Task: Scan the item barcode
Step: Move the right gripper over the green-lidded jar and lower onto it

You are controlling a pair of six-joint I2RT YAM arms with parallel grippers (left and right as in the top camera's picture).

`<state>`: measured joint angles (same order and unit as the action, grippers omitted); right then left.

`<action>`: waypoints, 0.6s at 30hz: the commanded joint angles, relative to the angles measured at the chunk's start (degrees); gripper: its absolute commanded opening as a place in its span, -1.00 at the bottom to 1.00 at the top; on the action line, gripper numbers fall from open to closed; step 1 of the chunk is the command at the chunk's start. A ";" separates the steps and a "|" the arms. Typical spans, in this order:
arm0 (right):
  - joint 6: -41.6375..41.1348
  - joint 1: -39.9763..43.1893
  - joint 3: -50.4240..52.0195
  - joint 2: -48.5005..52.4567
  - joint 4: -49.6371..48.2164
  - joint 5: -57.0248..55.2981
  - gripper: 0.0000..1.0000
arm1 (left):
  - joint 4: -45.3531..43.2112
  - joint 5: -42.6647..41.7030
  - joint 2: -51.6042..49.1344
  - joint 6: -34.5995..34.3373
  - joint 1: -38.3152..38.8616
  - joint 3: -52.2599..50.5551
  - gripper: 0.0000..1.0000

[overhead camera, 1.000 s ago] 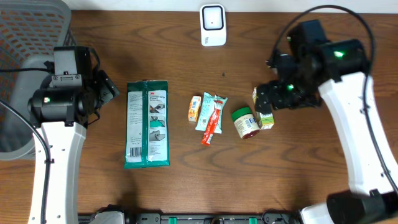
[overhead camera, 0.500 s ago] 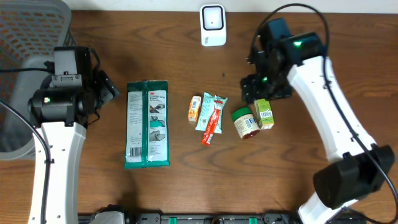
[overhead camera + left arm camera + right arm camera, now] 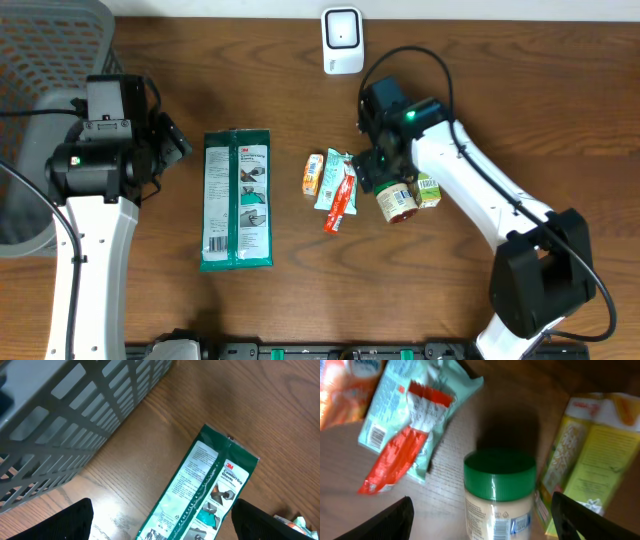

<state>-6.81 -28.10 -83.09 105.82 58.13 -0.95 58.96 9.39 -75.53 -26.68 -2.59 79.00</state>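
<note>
The white barcode scanner [image 3: 342,40] stands at the table's far edge. A jar with a green lid [image 3: 395,196] lies mid-table between a teal packet crossed by a red sachet [image 3: 339,184] and a yellow-green carton [image 3: 429,190]. My right gripper [image 3: 382,168] hovers over the jar's lid end. In the right wrist view the jar [image 3: 500,491] lies between its open fingers [image 3: 482,521], untouched, with a barcode on its label. My left gripper [image 3: 176,144] is open beside a long green glove pack [image 3: 237,198], holding nothing; the pack [image 3: 200,490] also shows in the left wrist view.
A small orange packet [image 3: 314,173] lies left of the teal packet. A grey mesh basket [image 3: 45,70] fills the far left corner, close to the left arm. The carton [image 3: 590,460] sits tight against the jar's right side.
The right arm has swung left, from over the carton to over the jar and teal packet. The left arm and all items have stayed put.
</note>
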 commanded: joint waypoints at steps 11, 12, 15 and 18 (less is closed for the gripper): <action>-1.95 2.08 -23.96 0.26 20.59 1.49 0.70 | 0.17 0.74 0.31 0.72 -0.24 0.42 0.77; -1.97 2.97 -26.60 0.26 22.21 1.49 0.68 | 0.17 0.74 0.31 0.72 -0.24 0.42 0.77; -1.95 5.35 -29.40 0.28 24.04 2.08 0.68 | 0.20 0.74 0.31 0.72 -0.24 0.42 0.77; -1.88 7.78 -29.46 1.11 25.00 5.60 0.72 | 0.17 0.74 0.31 0.72 -0.24 0.42 0.77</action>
<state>-7.79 -22.74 -112.03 105.89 81.95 1.02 58.96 9.39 -75.53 -26.68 -2.59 79.00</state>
